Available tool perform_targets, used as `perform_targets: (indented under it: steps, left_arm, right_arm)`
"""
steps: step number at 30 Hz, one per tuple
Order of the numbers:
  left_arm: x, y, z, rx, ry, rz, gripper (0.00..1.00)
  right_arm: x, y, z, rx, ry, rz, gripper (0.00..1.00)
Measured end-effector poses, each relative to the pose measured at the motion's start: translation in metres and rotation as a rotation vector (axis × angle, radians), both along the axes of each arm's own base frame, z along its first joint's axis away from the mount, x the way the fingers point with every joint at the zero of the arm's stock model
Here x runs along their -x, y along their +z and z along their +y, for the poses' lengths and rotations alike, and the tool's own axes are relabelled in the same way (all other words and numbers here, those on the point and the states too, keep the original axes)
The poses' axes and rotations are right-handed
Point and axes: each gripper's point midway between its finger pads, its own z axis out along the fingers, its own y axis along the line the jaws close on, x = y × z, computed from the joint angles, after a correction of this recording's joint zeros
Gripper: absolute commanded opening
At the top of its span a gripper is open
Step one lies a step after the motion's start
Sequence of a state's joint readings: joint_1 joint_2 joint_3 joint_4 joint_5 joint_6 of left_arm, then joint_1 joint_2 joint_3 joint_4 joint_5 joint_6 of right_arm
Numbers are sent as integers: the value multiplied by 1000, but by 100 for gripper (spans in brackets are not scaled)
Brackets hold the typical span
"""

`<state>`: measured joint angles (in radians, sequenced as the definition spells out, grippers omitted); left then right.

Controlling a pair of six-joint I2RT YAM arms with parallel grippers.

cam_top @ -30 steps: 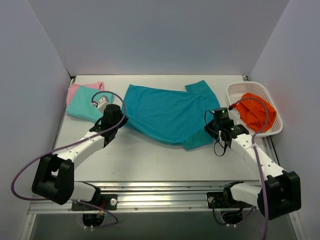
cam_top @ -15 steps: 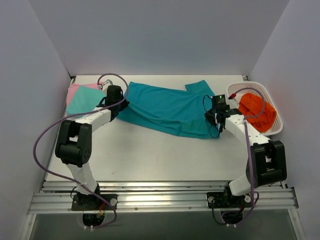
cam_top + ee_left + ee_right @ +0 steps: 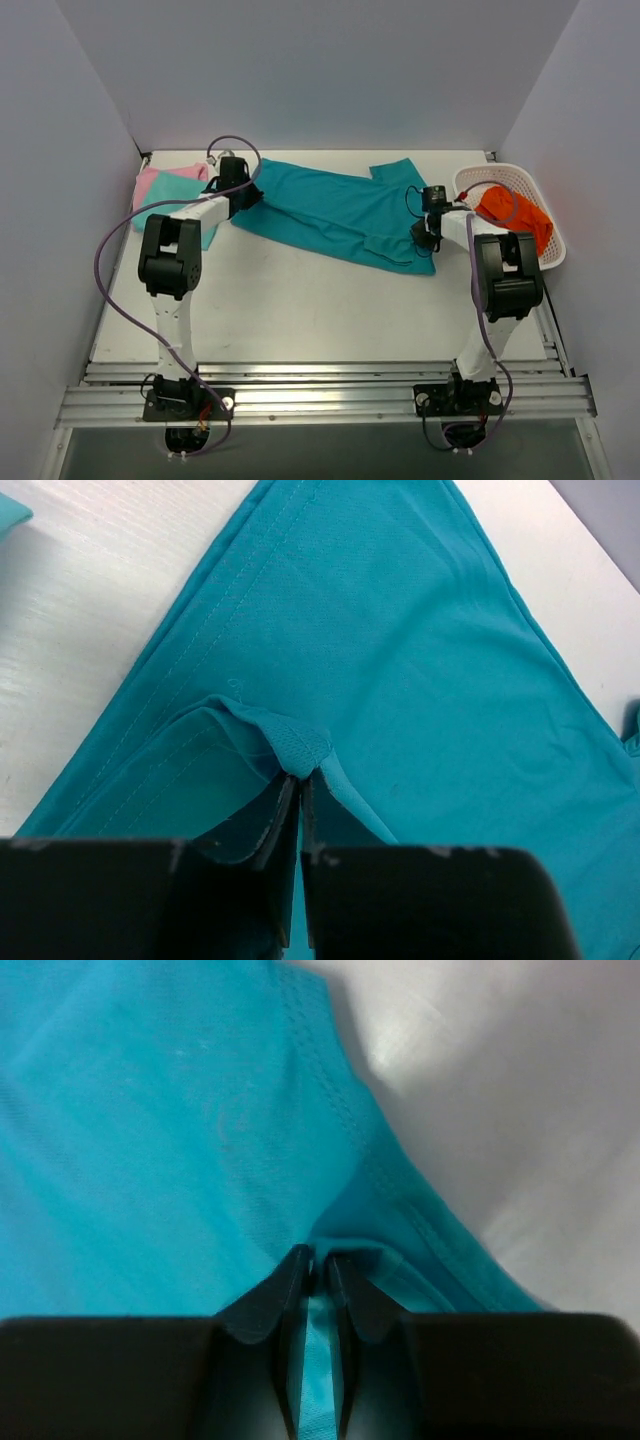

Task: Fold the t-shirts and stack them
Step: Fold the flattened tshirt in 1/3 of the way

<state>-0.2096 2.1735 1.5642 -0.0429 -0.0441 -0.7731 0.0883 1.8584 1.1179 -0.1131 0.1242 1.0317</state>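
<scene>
Hem of the teal t-shirt [image 3: 330, 205], pinched in the closed left hand [image 3: 298, 780] and right hand [image 3: 320, 1260], has swung over itself: fold 1 looks nearly laid.

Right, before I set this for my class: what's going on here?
A robot is handling the deep teal cloth t-shirt spread on the white table. The left gripper is pinched shut on its left edge, the right gripper on its right hem. A paler aqua-mint shirt lies over a pink shirt at far left.
</scene>
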Motion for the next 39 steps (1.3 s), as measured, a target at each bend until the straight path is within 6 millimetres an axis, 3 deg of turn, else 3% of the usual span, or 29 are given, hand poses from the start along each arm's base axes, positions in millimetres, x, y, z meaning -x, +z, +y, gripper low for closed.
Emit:
perform_targets:
  steps: [2,3,4,5,7,12,16,19,22,24,27,30,33,39]
  left_arm:
    - [-2,-5,3,-2,3,13,42]
    - [-3,-8,6,-1,7,22,51]
    - [-3,-11,9,0,12,31,60]
    - [-3,-13,12,1,18,37,79]
    - [-2,-16,20,4,35,54,85]
    - [-4,-13,33,7,76,57,89]
    - [14,1,43,-9,109,55,89]
    - [31,29,49,-15,124,19,89]
    - [43,69,53,-7,135,-55,89]
    - [47,92,54,4,138,-109,89]
    - [53,110,54,17,138,-167,89]
    - [56,104,53,18,134,-171,89]
    - [65,86,52,10,129,-132,89]
    - [66,81,51,8,127,-124,89]
  right_arm:
    - [-12,7,0,-5,3,-28,39]
    - [-17,10,0,-7,7,-42,64]
    - [-23,15,0,-8,11,-59,73]
    - [-27,19,-1,-4,22,-73,78]
    - [-36,27,-2,3,37,-102,91]
    - [-48,62,-4,37,81,-170,96]
    - [-46,132,-7,74,103,-316,96]
    - [-27,187,-4,87,114,-460,96]
    - [4,210,2,80,126,-552,94]
    - [19,197,8,71,143,-552,92]
    - [35,151,23,49,179,-482,91]
    - [54,94,46,22,245,-374,91]
    - [68,56,65,-3,295,-299,91]
    - [59,30,81,-27,309,-283,89]
